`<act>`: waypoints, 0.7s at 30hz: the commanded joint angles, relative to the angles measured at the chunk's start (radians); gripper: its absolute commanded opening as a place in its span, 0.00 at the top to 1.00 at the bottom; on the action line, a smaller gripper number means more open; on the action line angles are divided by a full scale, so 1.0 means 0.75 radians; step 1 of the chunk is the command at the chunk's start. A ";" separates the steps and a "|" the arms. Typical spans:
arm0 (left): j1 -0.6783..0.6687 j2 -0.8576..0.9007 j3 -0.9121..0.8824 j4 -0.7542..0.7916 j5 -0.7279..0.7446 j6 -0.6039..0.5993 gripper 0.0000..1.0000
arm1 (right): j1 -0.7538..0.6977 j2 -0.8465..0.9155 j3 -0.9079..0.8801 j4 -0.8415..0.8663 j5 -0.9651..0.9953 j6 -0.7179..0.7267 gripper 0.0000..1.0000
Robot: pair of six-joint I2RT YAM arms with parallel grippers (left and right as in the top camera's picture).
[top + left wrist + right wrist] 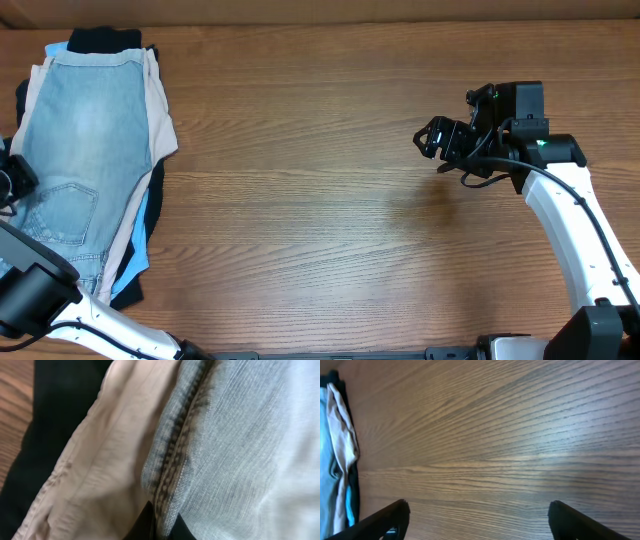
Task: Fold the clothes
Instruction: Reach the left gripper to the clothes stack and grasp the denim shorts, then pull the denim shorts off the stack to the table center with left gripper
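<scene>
denim shorts (75, 150) lie on top of a clothes pile at the left end of the bench (330, 220). left end effector (161, 527) is pressed together on the shorts' side seam, right at the edge above a beige garment (100, 465). right end effector (440, 140) is spread over bare wood, well apart from the pile. risks: the pinch looks shallow, so the seam may slip out on lift. the beige layer touching underneath may get caught and dragged along. a one-arm pull would likely bunch the shorts.

Pile: denim shorts (75, 150) hide most of the garments (160, 120) beneath. Left gripper (161, 529) cropped by the wrist view's lower edge, tips only.
</scene>
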 commanded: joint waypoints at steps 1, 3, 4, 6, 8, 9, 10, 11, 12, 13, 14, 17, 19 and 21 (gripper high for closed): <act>-0.075 -0.004 0.166 -0.087 0.205 -0.077 0.96 | 0.000 -0.008 0.033 0.030 -0.010 -0.004 0.19; -0.111 -0.007 0.235 -0.164 0.267 -0.079 0.96 | -0.003 -0.010 0.037 0.037 -0.014 -0.004 0.24; -0.138 -0.009 0.283 -0.221 0.305 -0.079 0.96 | -0.006 -0.012 0.043 0.039 -0.013 0.001 0.27; -0.198 -0.012 0.382 -0.344 0.357 -0.079 0.96 | -0.019 -0.020 0.068 0.036 -0.020 0.001 0.28; -0.272 -0.014 0.478 -0.474 0.387 -0.078 0.96 | -0.036 -0.030 0.102 0.019 -0.031 0.000 0.28; -0.310 -0.016 0.519 -0.532 0.395 -0.078 0.96 | -0.051 -0.039 0.128 0.001 -0.036 0.000 0.28; -0.362 -0.016 0.564 -0.598 0.399 -0.078 0.96 | -0.067 -0.047 0.153 -0.019 -0.041 0.000 0.28; -0.406 -0.017 0.599 -0.650 0.405 -0.077 0.96 | -0.084 -0.056 0.181 -0.044 -0.044 0.000 0.28; -0.467 -0.017 0.636 -0.709 0.412 -0.068 0.96 | -0.106 -0.067 0.212 -0.074 -0.043 -0.001 0.28; -0.564 -0.017 0.670 -0.776 0.419 -0.063 0.96 | -0.142 -0.084 0.261 -0.122 -0.044 -0.001 0.28; -0.631 -0.017 0.683 -0.806 0.418 -0.063 0.96 | -0.169 -0.095 0.292 -0.152 -0.044 -0.006 0.28; -0.836 -0.016 0.687 -0.850 0.416 -0.035 0.96 | -0.251 -0.121 0.380 -0.238 -0.043 -0.016 0.28; -0.975 -0.016 0.687 -0.847 0.408 -0.028 0.96 | -0.318 -0.135 0.436 -0.291 -0.044 -0.026 0.28; -1.115 -0.016 0.687 -0.815 0.391 -0.028 0.96 | -0.380 -0.145 0.476 -0.331 -0.044 -0.042 0.28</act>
